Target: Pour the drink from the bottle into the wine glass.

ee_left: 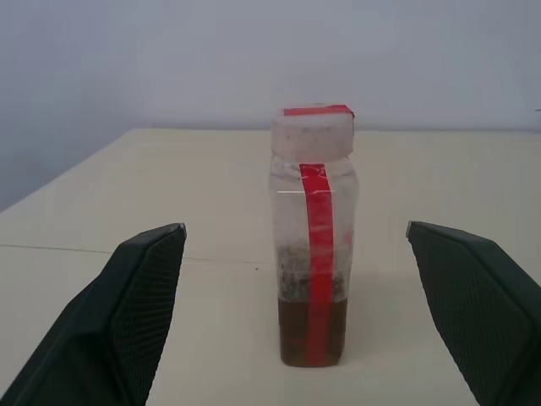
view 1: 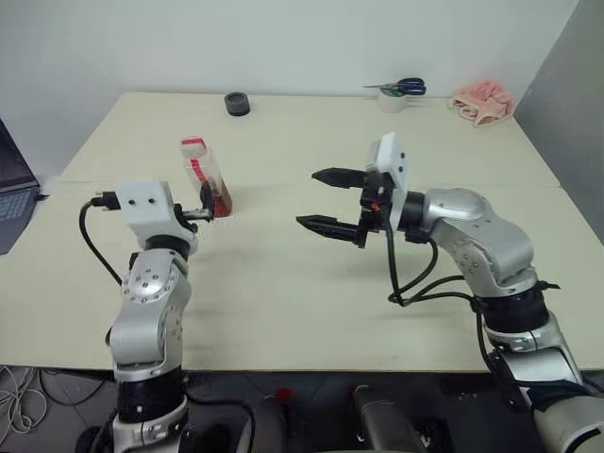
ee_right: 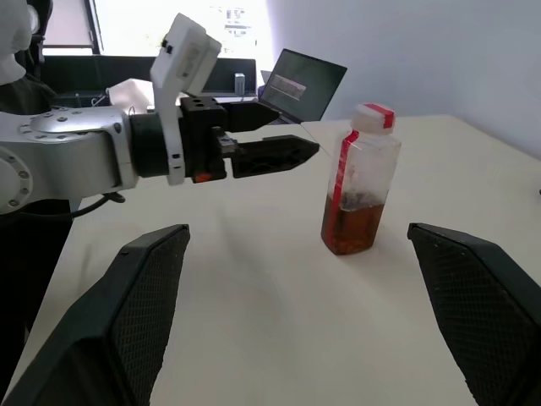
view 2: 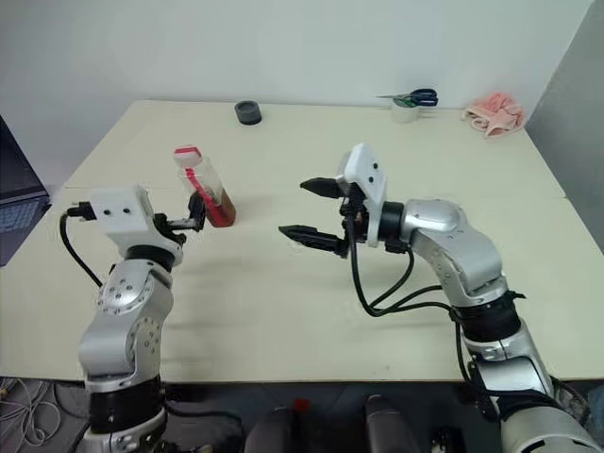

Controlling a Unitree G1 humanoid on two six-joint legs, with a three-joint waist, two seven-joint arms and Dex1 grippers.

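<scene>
With both fingers spread wide, the left pincer should straddle the upright bottle squarely at mid-body before closing, while the right pincer hangs apart, clear.

Left silver-jointed arm bent at elbow, forearm raised; its black two-fingered left gripper points forward, roughly level, jaws spread wide, empty. Right silver arm reaches across; black two-fingered right gripper points leftward, level, jaws wide, empty.

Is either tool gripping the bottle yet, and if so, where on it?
No, nothing is held. The left tool is open with the bottle standing untouched ahead of its fingers; the right tool is open in mid-air.
</scene>
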